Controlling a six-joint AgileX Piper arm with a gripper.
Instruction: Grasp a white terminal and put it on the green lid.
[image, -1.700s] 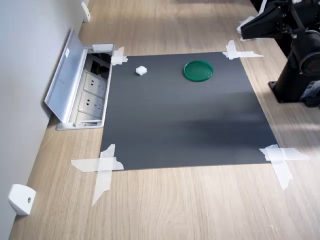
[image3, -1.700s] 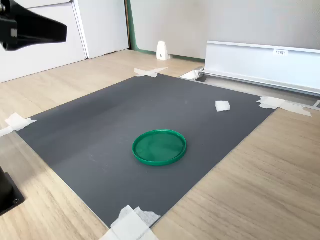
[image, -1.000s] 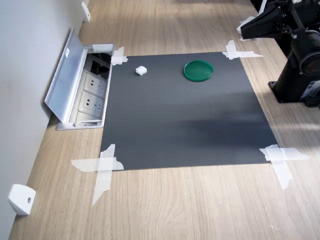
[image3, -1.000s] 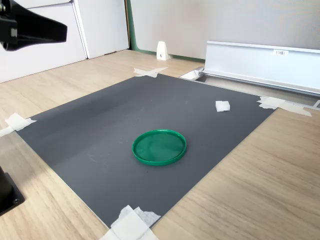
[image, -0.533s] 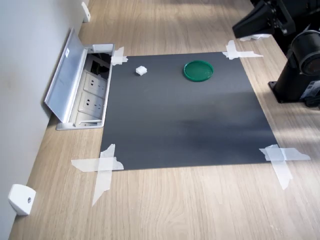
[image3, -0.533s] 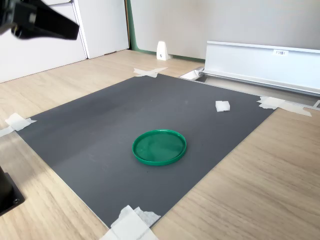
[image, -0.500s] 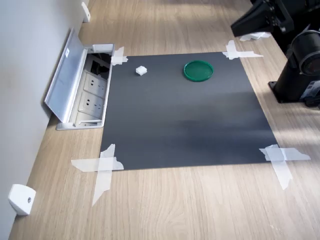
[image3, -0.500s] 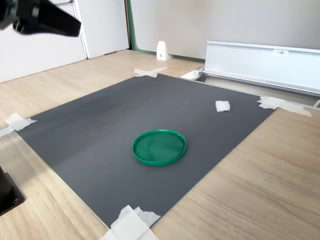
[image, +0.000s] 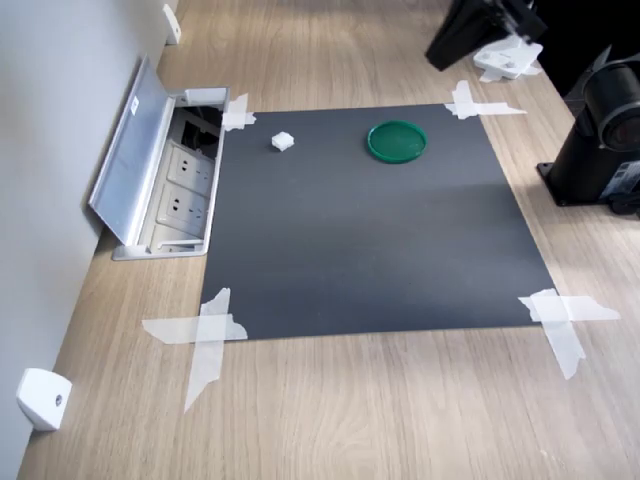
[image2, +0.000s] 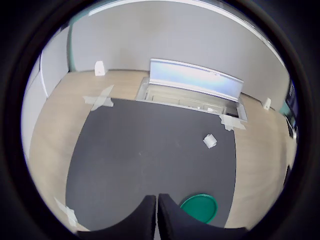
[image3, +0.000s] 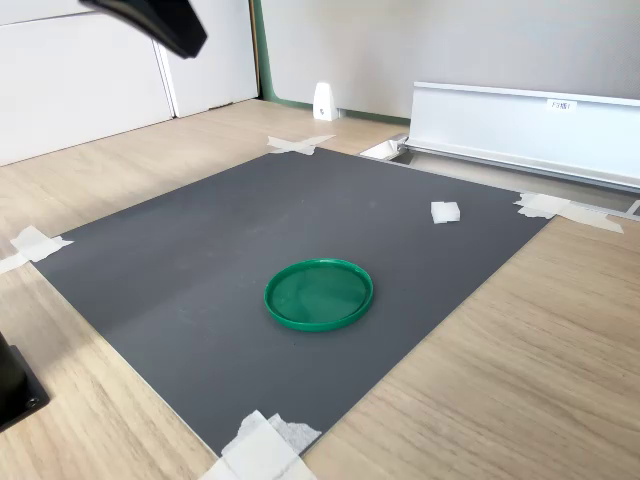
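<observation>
End effector (image2: 157, 220) hangs high over the dark mat (image: 370, 230), tips pressed together, holding nothing. The mat's taped at its corners to a wood surface (image: 400, 410) (grey wall alongside). White terminal (image: 283, 141) sits near the open socket box (image: 175, 185), well apart from the green lid (image: 397, 141).

The white terminal (image: 283, 141), a tiny roughly cube-shaped block, sits on the dark mat near its corner by the open socket box. The green lid (image: 397, 141), a flat round dark-green disc with a raised rim, lies flat on the same mat, well apart from it
</observation>
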